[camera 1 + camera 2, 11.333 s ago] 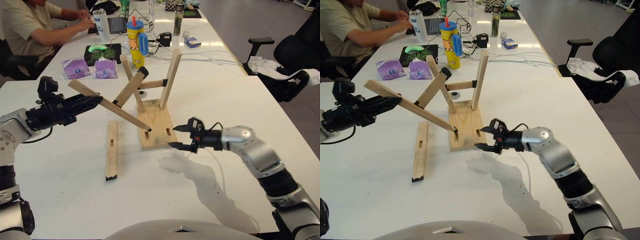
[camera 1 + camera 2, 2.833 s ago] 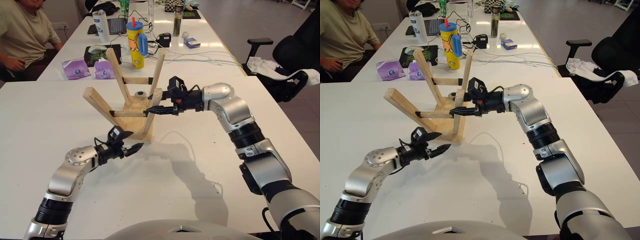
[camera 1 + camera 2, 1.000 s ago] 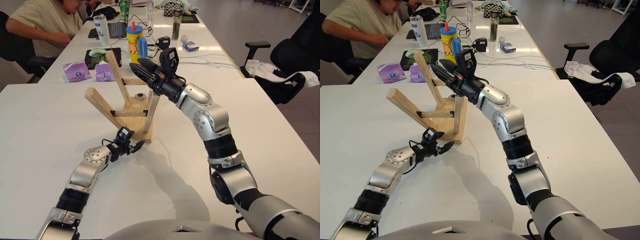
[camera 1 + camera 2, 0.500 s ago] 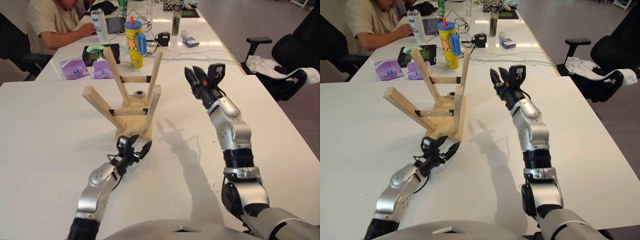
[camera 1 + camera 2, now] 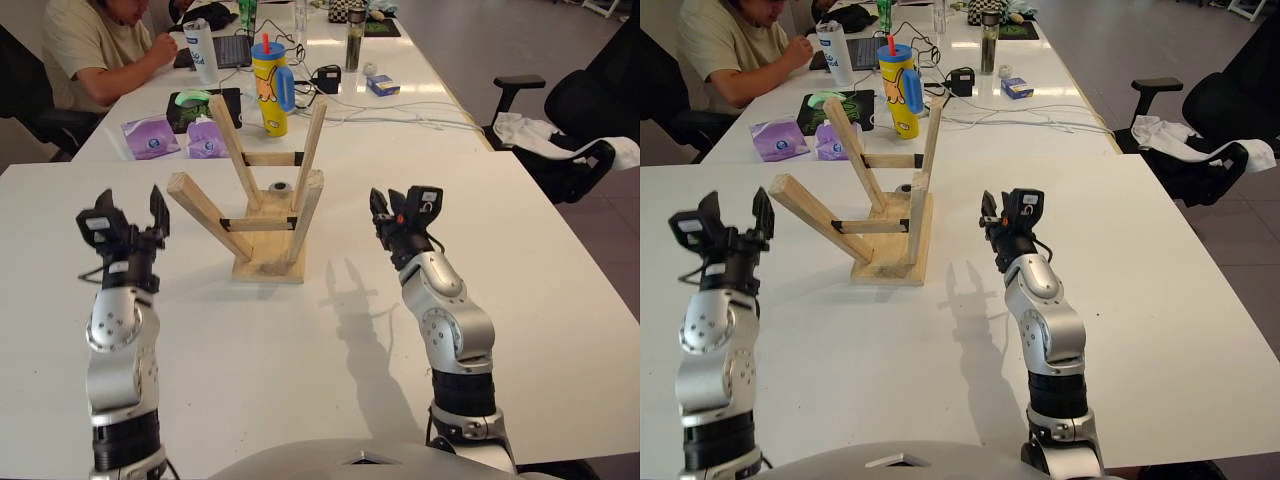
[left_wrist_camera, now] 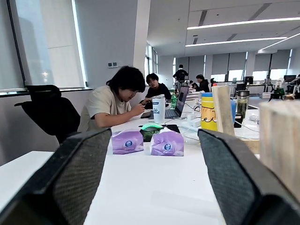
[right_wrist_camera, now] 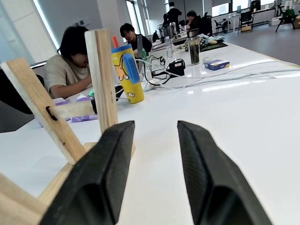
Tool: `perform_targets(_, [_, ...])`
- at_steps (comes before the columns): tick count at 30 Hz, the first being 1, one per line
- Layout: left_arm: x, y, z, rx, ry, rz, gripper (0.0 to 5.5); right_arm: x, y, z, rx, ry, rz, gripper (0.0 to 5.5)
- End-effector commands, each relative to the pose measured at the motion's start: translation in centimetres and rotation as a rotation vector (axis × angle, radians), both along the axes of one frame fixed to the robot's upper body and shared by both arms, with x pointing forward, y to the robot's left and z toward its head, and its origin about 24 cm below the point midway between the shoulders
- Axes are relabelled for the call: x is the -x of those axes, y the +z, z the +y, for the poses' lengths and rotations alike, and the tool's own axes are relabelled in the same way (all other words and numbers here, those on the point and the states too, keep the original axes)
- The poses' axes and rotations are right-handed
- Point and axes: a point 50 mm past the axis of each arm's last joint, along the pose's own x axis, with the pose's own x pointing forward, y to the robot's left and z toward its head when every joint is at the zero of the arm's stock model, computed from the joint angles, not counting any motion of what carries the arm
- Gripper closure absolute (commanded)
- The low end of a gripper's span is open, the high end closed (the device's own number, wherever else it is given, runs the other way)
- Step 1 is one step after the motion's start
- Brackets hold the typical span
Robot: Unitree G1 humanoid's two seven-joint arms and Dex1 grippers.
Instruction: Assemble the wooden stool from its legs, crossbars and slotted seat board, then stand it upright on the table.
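Stool (image 5: 303, 215): upside down near the middle of the table (image 5: 300, 340), seat board (image 5: 262, 268) down on the tabletop, 4 legs sticking up, 2 crossbars joining them.
Left gripper (image 5: 128, 215): raised above the table left of the stool, close beside its near left leg's tip, fingers spread wide, holding nothing.
Right gripper (image 5: 385, 200): raised right of the stool, apart from it, fingers parted, empty.
Yellow cup (image 5: 270, 85): beyond the stool.

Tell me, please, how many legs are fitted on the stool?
4, rising from the seat board: far left leg, far right leg, near right leg, splayed near left leg.
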Motion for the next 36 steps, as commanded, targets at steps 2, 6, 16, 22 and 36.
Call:
perform_targets(2, [-1.6, -2.2, -4.2, -0.002, -0.179, 0.147, 2.09, 1.6, 0.5, 10.3, 0.102, 0.518, 0.003, 3.80])
perform_targets(6, [-1.5, -3.1, -3.9, -0.001, -0.144, 0.197, 2.09, 0.5, -2.7, 7.7, 0.240, 0.414, 0.135, 3.80])
perform_targets(16, [4.1, -7.0, -0.4, -0.035, -0.028, 0.394, 2.09, -4.3, -3.8, -0.3, 0.354, 0.222, 0.112, 3.80])
perform_targets(22, [6.1, -8.9, -1.2, -0.143, -0.202, 0.493, 2.09, -8.5, -0.5, 0.5, 0.324, 0.446, -0.081, 3.80])
perform_targets(36, [3.6, -13.8, 0.1, -0.140, -0.155, 0.722, 2.09, -3.1, -0.5, 6.7, 0.296, 1.270, -0.229, 3.80])
